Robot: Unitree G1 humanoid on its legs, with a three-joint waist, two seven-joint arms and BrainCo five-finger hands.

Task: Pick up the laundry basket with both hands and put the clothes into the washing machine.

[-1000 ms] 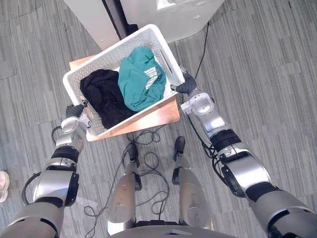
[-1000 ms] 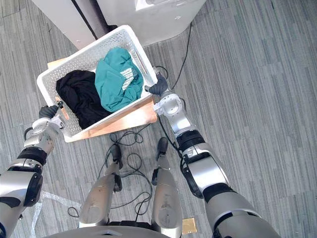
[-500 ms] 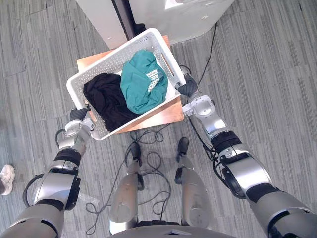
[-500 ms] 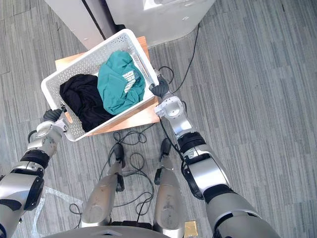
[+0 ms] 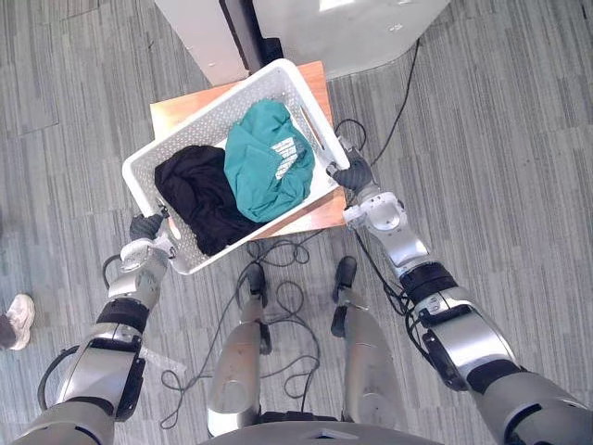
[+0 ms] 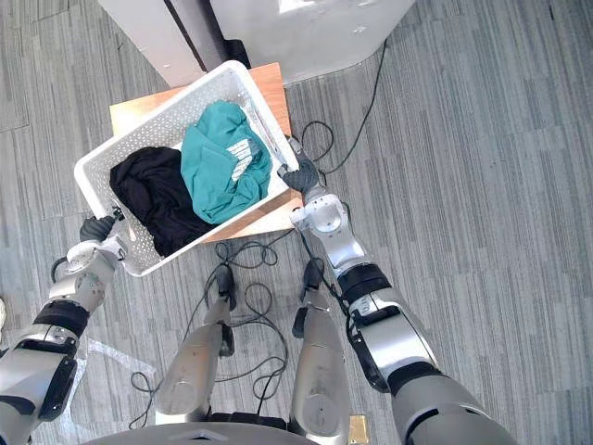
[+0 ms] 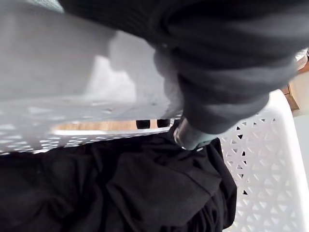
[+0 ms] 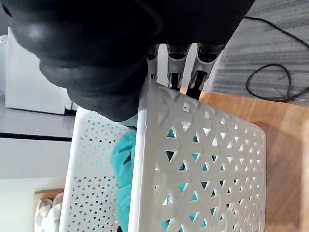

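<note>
The washing machine (image 5: 361,28) is cut off by the upper edge of the head views. The wooden table (image 5: 176,107) is mostly hidden beneath the basket (image 5: 301,107), and the black garment (image 5: 195,199) lies partly under the teal garment (image 5: 264,171). A person's shoe (image 5: 18,315) is cut by the left border.

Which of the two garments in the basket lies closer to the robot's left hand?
The black garment: it fills the end of the laundry basket that the left hand grips, while the teal garment lies toward the right hand.
</note>
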